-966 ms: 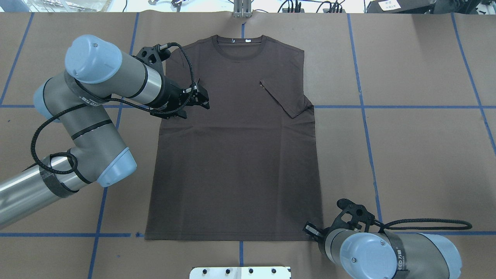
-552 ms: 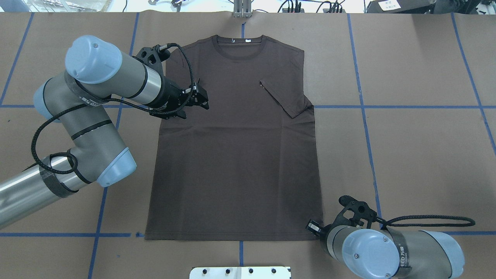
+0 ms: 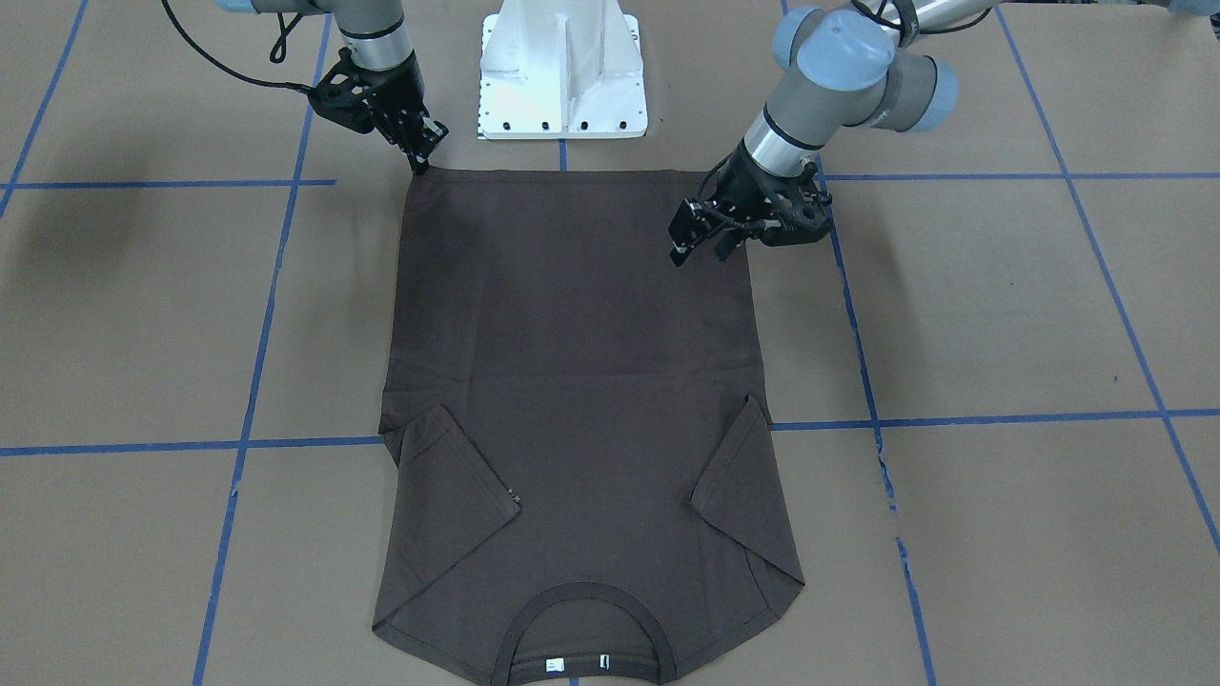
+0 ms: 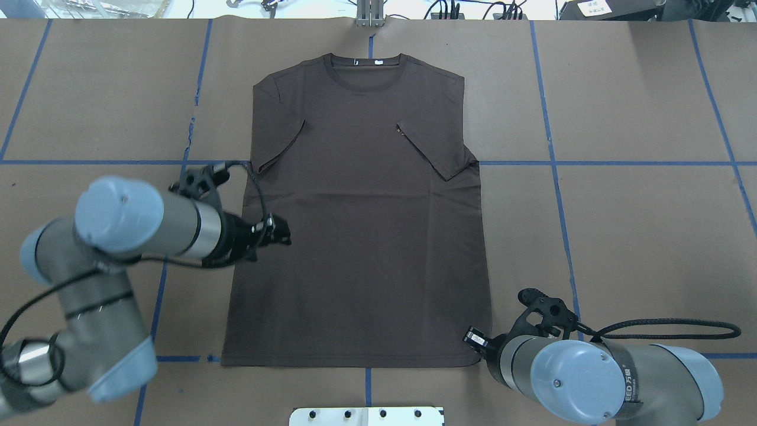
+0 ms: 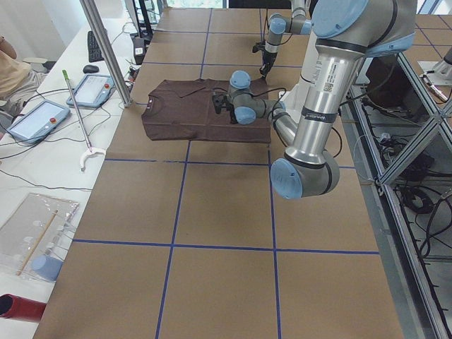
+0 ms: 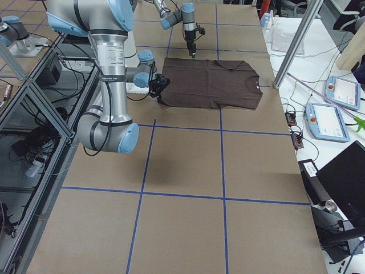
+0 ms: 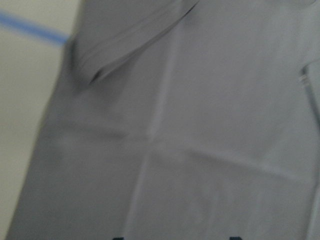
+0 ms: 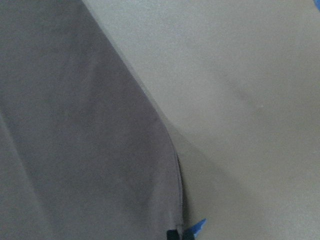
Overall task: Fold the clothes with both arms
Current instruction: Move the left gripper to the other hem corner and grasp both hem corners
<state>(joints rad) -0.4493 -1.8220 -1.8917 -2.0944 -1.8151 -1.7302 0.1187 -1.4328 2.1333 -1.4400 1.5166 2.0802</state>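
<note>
Overhead exterior view showed the counter [image 4: 621, 236] covered edge to edge in brown paper, split into big squares by blue tape lines [image 4: 556, 165]; cables and plugs ran along its far edge. T-shirt [image 4: 366, 236] lay flat mid-counter, collar [image 4: 366, 62] toward the far edge, hem toward the robot, both sleeves [image 4: 278, 136] folded in over the chest. Left end effector [image 4: 284, 232] hung over the shirt's left side edge about halfway down, fingers apart, nothing between them; left wrist view was blurred but showed two dark tips well apart over plain fabric. Right end effector [image 3: 420, 164] sat on the hem corner on the robot's right, fingers pinched together on that corner; the corner looked slightly rounded there. White pedestal base [image 3: 562, 67] was bolted just beyond the hem, between the arms. Exterior left view: a second, white counter [image 5: 42, 169] ran along the far side with two touchscreen pendants [image 5: 92, 90], a keyboard [image 5: 94, 46] and loose cables; a slanted metal pole [image 5: 106, 49] rose at the joint between the two; a person's tan sleeve [image 5: 14, 74] showed at the edge. Metal framing [image 5: 417, 141] and cabling sat on the robot's side, below counter level.
</note>
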